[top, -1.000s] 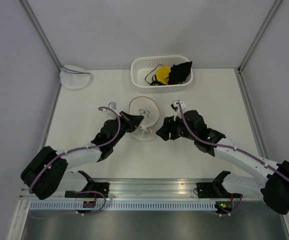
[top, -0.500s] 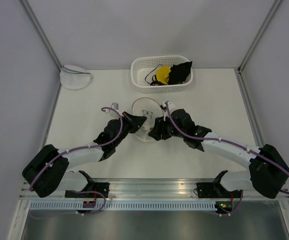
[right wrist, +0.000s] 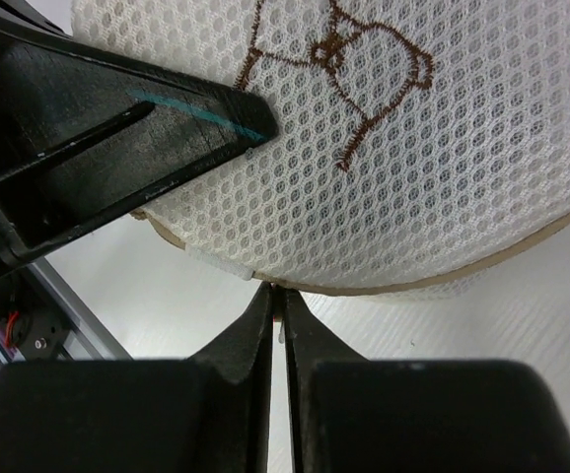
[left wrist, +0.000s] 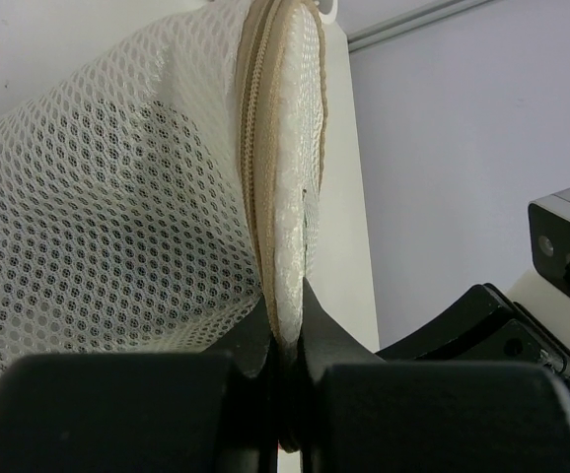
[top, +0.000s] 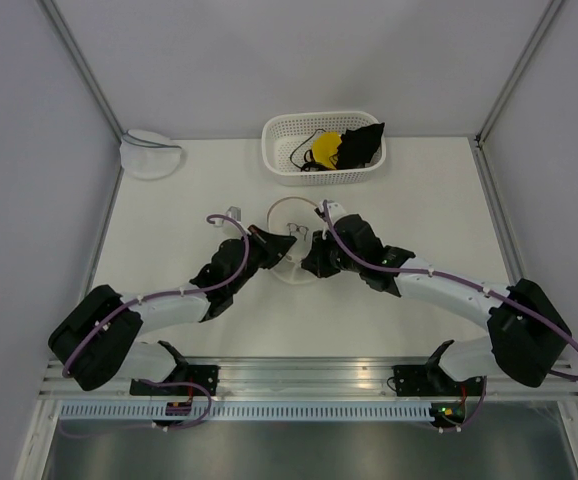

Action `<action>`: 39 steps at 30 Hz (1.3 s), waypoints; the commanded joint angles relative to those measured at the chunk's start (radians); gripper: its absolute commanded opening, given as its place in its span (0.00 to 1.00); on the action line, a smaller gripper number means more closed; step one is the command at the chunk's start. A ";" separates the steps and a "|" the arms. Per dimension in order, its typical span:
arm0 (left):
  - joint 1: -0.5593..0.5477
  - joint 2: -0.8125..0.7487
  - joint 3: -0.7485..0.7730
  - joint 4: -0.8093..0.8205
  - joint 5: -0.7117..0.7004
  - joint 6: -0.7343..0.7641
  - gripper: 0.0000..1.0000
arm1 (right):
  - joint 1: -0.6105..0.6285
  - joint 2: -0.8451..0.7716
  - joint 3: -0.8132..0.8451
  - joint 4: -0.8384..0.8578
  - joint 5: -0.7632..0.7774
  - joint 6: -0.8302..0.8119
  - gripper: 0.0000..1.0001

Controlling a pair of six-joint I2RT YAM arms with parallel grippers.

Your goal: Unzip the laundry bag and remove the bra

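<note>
The laundry bag (top: 295,214) is a white mesh dome with a tan rim, held tilted on edge at mid-table. My left gripper (top: 275,252) is shut on its zippered rim (left wrist: 255,148), and the mesh (left wrist: 117,197) fills the left wrist view above the left gripper (left wrist: 287,320). My right gripper (top: 315,256) is shut at the lower rim of the bag (right wrist: 393,168). The right gripper (right wrist: 278,293) pinches a small zipper pull there. Dark patches show through the mesh. A black bra (top: 361,143) with thin straps lies in the basket.
A white basket (top: 279,128) at the back holds the black fabric and a yellow round item (top: 326,148). A second white pouch (top: 149,152) with a grey-blue rim sits at the back left by the wall. The left arm's finger (right wrist: 137,128) crosses the right wrist view.
My right gripper moved left to the bag's lower rim and closed from open to shut. The left gripper kept its grip and shifted slightly right with the bag.
</note>
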 commanded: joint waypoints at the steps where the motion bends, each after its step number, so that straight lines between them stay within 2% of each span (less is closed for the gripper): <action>1: -0.008 -0.024 0.030 0.009 0.015 -0.010 0.02 | 0.007 -0.011 0.040 -0.068 0.068 -0.021 0.08; 8: 0.008 -0.066 0.044 -0.086 0.115 0.144 0.02 | 0.007 -0.043 0.067 -0.267 0.241 -0.086 0.06; 12: 0.058 -0.126 0.015 -0.154 0.156 0.203 0.02 | 0.005 -0.040 0.078 -0.333 0.294 -0.106 0.06; 16: 0.173 -0.170 0.010 -0.203 0.370 0.288 0.02 | 0.004 -0.034 0.081 -0.373 0.393 -0.116 0.06; 20: 0.226 -0.173 0.053 -0.318 0.460 0.390 0.02 | -0.005 -0.034 0.101 -0.419 0.420 -0.135 0.06; 23: 0.259 -0.161 0.067 -0.329 0.544 0.424 0.02 | -0.008 -0.046 0.104 -0.425 0.439 -0.138 0.05; 25: 0.267 -0.155 0.054 -0.323 0.535 0.407 0.02 | -0.008 -0.053 0.101 -0.419 0.410 -0.141 0.04; 28: 0.270 -0.150 0.024 -0.271 0.509 0.353 0.02 | -0.008 -0.073 0.083 -0.335 0.203 -0.135 0.13; 29: 0.270 -0.146 0.015 -0.254 0.504 0.317 0.02 | -0.008 -0.076 0.058 -0.259 0.147 -0.117 0.14; 30: 0.270 -0.143 -0.002 -0.205 0.503 0.298 0.02 | -0.010 -0.078 0.041 -0.217 0.005 -0.103 0.10; 31: 0.270 -0.138 -0.007 -0.183 0.517 0.284 0.02 | -0.007 -0.077 0.025 -0.195 -0.007 -0.091 0.06; 33: 0.270 -0.118 0.001 -0.157 0.543 0.275 0.02 | -0.005 -0.073 0.018 -0.194 0.073 -0.081 0.01; 36: 0.270 -0.084 0.027 -0.145 0.613 0.287 0.02 | -0.005 -0.057 0.026 -0.238 0.173 -0.104 0.00; 39: 0.270 -0.052 0.076 -0.204 0.664 0.330 0.02 | -0.007 -0.032 0.061 -0.313 0.322 -0.104 0.00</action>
